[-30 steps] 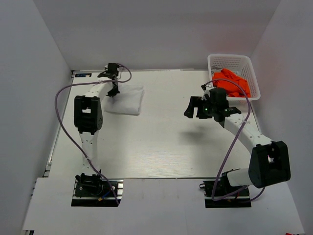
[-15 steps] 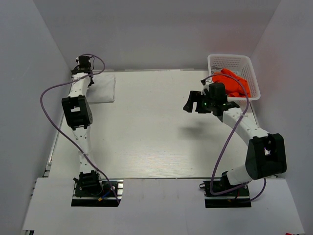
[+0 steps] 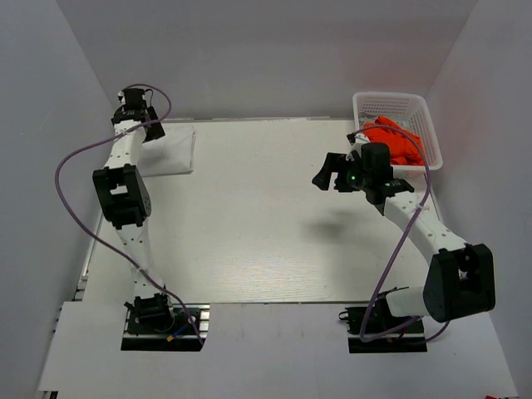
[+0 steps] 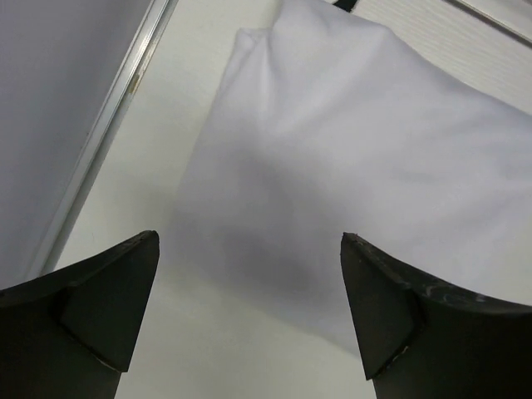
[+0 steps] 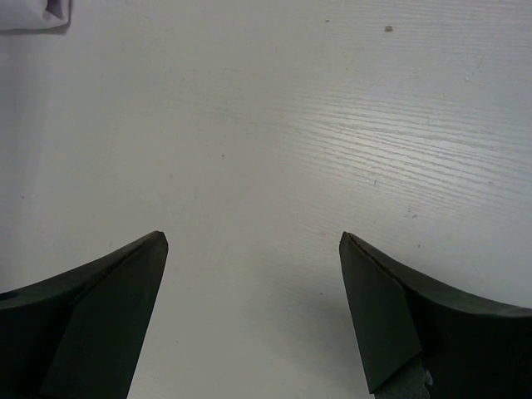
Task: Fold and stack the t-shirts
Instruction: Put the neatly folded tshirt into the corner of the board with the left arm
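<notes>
White walls close in a pale wood-grain table [image 3: 266,224], with the two arm bases bolted at its near edge. At the far left corner lies the white t-shirt [image 3: 173,150], folded into a flat rectangle close to the left rim of the table. The left arm reaches up along that side, a purple cable [image 3: 71,174] looping beside it, and its end effector [image 4: 249,241] hangs over the folded cloth. Its fingers [image 4: 108,291] are spread wide with nothing between them, and the left wrist view shows the shirt's smooth surface and one rounded corner beneath them. The fingertips do not touch the cloth.

Right of the middle, the right end effector [image 3: 326,176] hovers above bare table, also spread wide and holding nothing. In the right wrist view only wood grain lies between its fingers, with a corner of the white t-shirt at the top left edge. At the far right corner stands a white lattice basket [image 3: 391,101], and the orange t-shirt [image 3: 397,140] sits crumpled inside it, bunched toward the near wall just beyond the right wrist.
</notes>
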`<action>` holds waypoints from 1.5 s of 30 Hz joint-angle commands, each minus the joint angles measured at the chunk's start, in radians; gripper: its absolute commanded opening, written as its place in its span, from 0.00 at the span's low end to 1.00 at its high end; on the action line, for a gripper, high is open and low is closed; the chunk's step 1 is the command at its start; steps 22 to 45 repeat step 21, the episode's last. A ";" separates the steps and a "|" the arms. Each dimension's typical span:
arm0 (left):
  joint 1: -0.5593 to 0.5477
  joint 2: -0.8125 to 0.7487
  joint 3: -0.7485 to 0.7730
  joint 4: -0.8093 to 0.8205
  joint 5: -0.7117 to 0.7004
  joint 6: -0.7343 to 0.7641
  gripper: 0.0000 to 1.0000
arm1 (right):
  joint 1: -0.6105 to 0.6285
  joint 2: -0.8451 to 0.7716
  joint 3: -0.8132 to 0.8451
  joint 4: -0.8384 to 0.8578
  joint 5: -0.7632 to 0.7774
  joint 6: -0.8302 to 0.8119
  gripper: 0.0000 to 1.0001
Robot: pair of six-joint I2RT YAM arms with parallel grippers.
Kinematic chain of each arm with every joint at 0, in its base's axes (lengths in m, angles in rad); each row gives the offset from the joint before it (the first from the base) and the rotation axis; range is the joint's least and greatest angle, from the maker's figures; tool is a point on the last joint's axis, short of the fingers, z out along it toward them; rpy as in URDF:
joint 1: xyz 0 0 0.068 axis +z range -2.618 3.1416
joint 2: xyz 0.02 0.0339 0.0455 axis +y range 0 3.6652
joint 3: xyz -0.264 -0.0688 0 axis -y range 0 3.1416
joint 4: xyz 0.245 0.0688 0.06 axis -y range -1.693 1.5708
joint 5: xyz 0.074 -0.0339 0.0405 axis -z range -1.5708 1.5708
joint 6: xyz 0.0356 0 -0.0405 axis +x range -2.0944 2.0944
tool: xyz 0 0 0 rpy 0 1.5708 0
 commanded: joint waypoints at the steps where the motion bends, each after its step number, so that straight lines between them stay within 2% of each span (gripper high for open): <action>1: -0.087 -0.284 -0.227 -0.021 0.030 -0.094 1.00 | -0.003 -0.044 -0.052 0.083 -0.023 0.031 0.90; 2: -0.113 -0.345 -0.318 0.009 0.039 -0.126 1.00 | -0.003 -0.047 -0.072 0.100 -0.017 0.037 0.90; 3: -0.168 -0.490 -0.418 0.099 0.056 -0.137 1.00 | -0.003 -0.055 -0.079 0.111 -0.013 0.041 0.90; 4: -0.194 -0.571 -0.629 0.158 0.069 -0.153 1.00 | -0.003 -0.057 -0.090 0.132 -0.008 0.053 0.90; 6: -0.258 -0.736 -0.832 0.286 0.154 -0.196 1.00 | -0.003 -0.063 -0.110 0.134 0.003 0.062 0.90; 7: -0.274 -0.891 -1.009 0.421 0.234 -0.206 1.00 | -0.004 -0.063 -0.122 0.134 0.004 0.070 0.90; 9: -0.315 -1.019 -1.145 0.509 0.277 -0.224 1.00 | -0.003 -0.066 -0.122 0.128 -0.006 0.070 0.90; 12: -0.335 -1.189 -1.320 0.528 0.277 -0.236 1.00 | 0.002 -0.075 -0.144 0.132 -0.022 0.079 0.90; 17: -0.367 -1.315 -1.387 0.494 0.210 -0.236 1.00 | 0.001 -0.112 -0.220 0.249 -0.060 0.117 0.90; 45: -0.377 -1.316 -1.369 0.465 0.181 -0.236 1.00 | 0.000 -0.113 -0.253 0.280 -0.059 0.129 0.90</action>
